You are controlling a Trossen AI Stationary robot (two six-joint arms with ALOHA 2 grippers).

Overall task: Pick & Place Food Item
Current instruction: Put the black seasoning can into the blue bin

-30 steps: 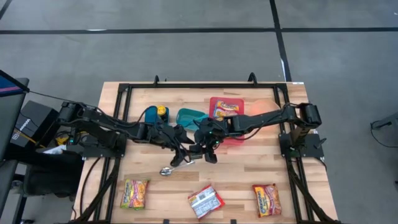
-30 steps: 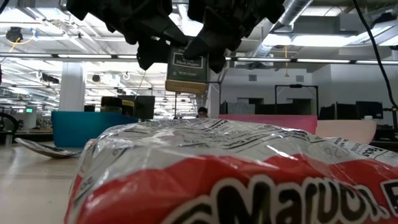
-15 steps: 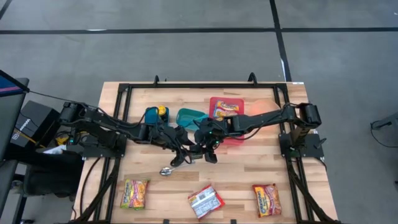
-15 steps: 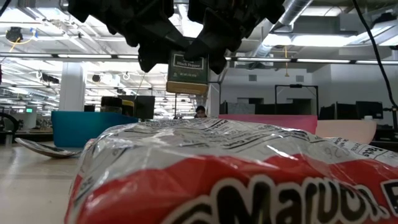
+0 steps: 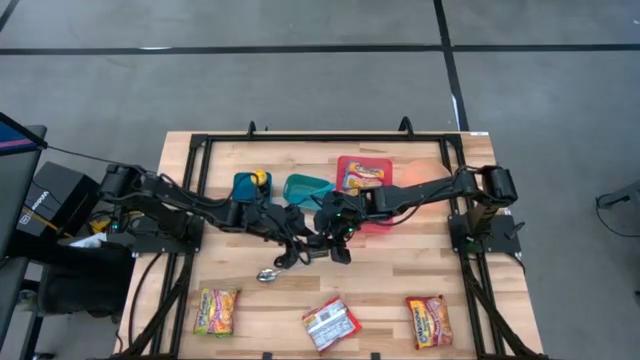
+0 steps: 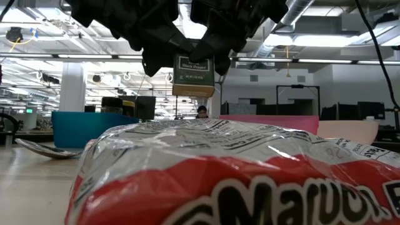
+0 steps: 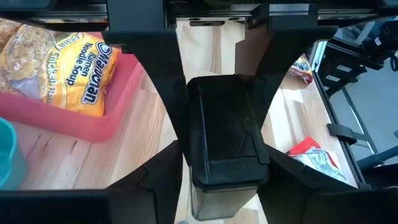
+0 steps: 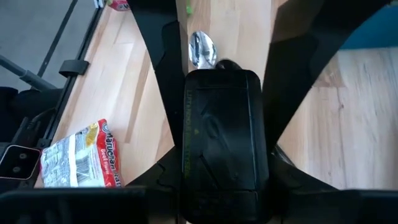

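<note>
A small tin with a black lid and a "Black Pepper" label (image 6: 194, 76) hangs upright above the middle of the table. Only my right gripper is shut on its upper end. My left gripper (image 5: 302, 240) comes in from the table's left, my right gripper (image 5: 335, 234) from the right, and they meet over the tin. In the left wrist view the black lid (image 7: 227, 146) fills the space between the fingers. The right wrist view shows the same lid (image 8: 224, 140). The fingers hide the top of the tin in the low view. My left gripper has the tin's lid end (image 7: 194, 146) between its two fingers, not yet pinched, one on each side. The fingers (image 6: 156, 59) slant down from the table's left. The tin hangs upright, clear of the table. My right gripper pinches the lid end (image 8: 190, 146) between its two fingers, on opposite sides. Its fingers (image 6: 220, 56) slant down from the table's right. The tin's labelled body hangs below them.
A pink tray (image 5: 378, 222) holding a noodle packet, a teal bowl (image 5: 305, 186) and a blue cup (image 5: 248, 183) stand behind the grippers. A spoon (image 5: 268, 273) lies below them. Three noodle packets (image 5: 216, 310) (image 5: 331, 323) (image 5: 428, 320) lie along the near edge.
My left gripper has narrowed its fingers around the tin's upper end but not yet taken hold of it. The tin has shifted slightly toward the table's right and a little down, staying upright. My right gripper has kept its hold.
</note>
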